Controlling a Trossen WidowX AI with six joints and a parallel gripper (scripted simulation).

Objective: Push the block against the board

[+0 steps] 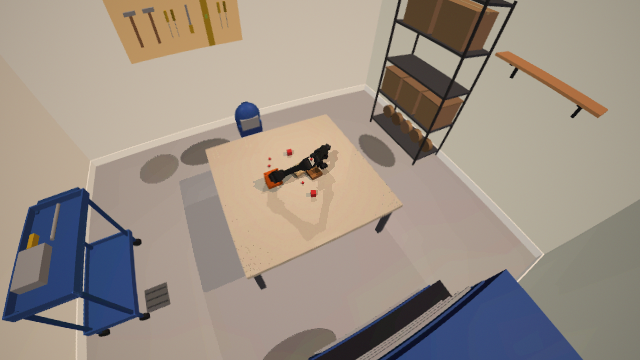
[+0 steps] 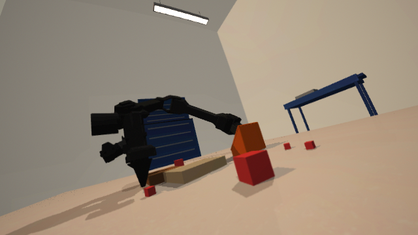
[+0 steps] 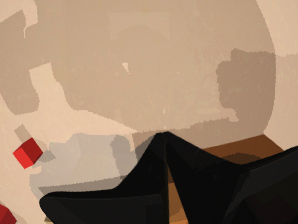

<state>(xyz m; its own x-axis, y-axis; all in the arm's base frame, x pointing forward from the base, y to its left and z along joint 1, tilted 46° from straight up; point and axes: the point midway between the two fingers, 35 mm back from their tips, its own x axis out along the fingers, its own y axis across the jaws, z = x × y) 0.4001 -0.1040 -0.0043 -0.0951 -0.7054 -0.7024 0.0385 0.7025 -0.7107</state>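
Note:
The brown square block (image 1: pixel 314 174) (image 2: pixel 157 179) (image 3: pixel 257 145) lies flat on the table. The tan board (image 1: pixel 299 174) (image 2: pixel 202 170) lies flat beside it, towards the arm's base. In the exterior view the block meets the board's near left end; whether a whole side touches and whether edges are even cannot be told. My gripper (image 2: pixel 143 186) (image 3: pixel 162 137) is shut and empty, pointing down. In the exterior view its tips are low, just left of the block, on the side away from the board. In the wrist view the fingers hide much of the block and most of the board.
A small red cube (image 2: pixel 149 191) (image 3: pixel 28 153) lies near the fingertips. Larger red cubes (image 1: pixel 313 193) (image 1: pixel 289 152) stand on both sides of the arm. Further small red cubes lie around. The orange base piece (image 1: pixel 272 179) (image 2: pixel 251 138) stands at the arm's base end.

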